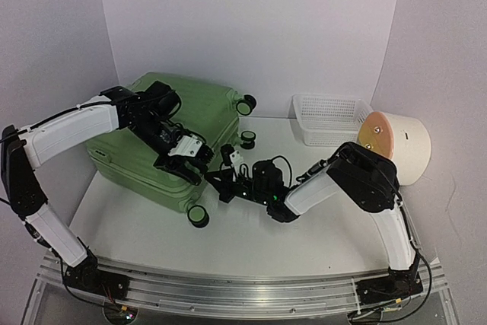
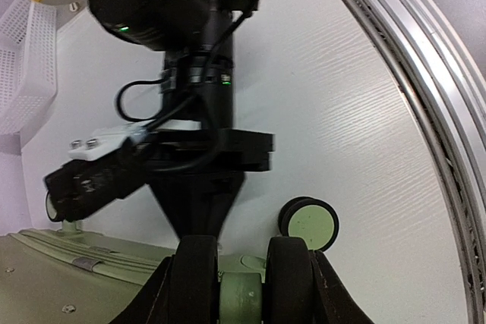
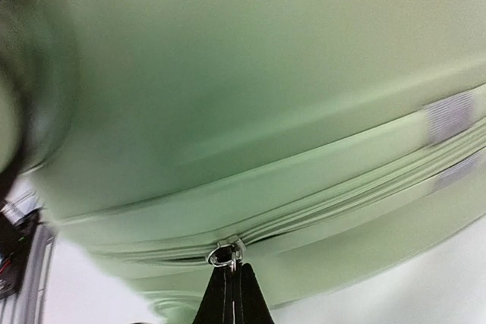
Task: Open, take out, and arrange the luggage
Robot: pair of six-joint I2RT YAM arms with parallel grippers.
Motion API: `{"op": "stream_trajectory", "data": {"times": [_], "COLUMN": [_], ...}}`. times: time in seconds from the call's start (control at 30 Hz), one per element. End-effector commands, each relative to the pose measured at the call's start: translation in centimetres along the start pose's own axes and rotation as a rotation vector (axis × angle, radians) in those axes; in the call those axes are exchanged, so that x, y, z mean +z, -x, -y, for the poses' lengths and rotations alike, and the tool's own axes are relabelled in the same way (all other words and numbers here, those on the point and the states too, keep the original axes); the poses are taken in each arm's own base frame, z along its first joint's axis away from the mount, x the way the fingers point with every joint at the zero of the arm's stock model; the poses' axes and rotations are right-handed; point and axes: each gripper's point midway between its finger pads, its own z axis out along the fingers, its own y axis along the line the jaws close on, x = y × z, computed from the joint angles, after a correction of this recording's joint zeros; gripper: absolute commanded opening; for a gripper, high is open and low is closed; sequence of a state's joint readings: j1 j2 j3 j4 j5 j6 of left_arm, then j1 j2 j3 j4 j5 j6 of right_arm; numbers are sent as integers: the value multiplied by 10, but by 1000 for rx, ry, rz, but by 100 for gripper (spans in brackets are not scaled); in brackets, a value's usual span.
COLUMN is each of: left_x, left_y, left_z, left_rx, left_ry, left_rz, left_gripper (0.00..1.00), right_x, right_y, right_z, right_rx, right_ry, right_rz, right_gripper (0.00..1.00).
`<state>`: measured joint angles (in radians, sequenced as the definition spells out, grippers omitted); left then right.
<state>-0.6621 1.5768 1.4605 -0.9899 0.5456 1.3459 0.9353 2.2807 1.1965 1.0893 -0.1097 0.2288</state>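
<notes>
1. A white plastic mesh basket [image 1: 327, 136] stands at the far right of the table [image 1: 144, 226], its open side up.
2. A cream cylinder [image 1: 407, 150] lies on its side just beside the basket's right end. Whether the two touch cannot be told.
3. The cylinder's round orange face [image 1: 376, 136] is turned toward the middle of the table and bears a few small dark spots.
4. The table is white with a faint grain.
5. A metal rail [image 1: 243, 291] runs along the table's near edge.
6. Plain white walls [image 1: 251, 28] close in the back and both sides.
</notes>
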Motion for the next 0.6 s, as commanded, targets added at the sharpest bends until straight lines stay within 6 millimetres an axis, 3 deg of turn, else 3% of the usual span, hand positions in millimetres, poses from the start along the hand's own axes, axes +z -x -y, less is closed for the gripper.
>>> {"op": "stream_trajectory", "data": {"times": [0.0, 0.2, 0.37, 0.57], "left_x": [-36, -45, -49, -55], "left_y": [28, 28, 26, 21], "left_z": [69, 83, 97, 110], "left_rx": [-22, -28, -46, -66], "left_ry": [-201, -224, -242, -256], "left_rz": [110, 85, 75, 39], "left_gripper": [0, 0, 0, 0], "right_x": [-29, -50, -55, -71], "right_y": [65, 72, 76, 68], "right_z": [130, 172, 182, 211], "right_rx": [23, 97, 129, 226], "right_ry": [-399, -477, -489, -539], "right_rz": [145, 172, 188, 210], "right_gripper": [0, 0, 0, 0]}}
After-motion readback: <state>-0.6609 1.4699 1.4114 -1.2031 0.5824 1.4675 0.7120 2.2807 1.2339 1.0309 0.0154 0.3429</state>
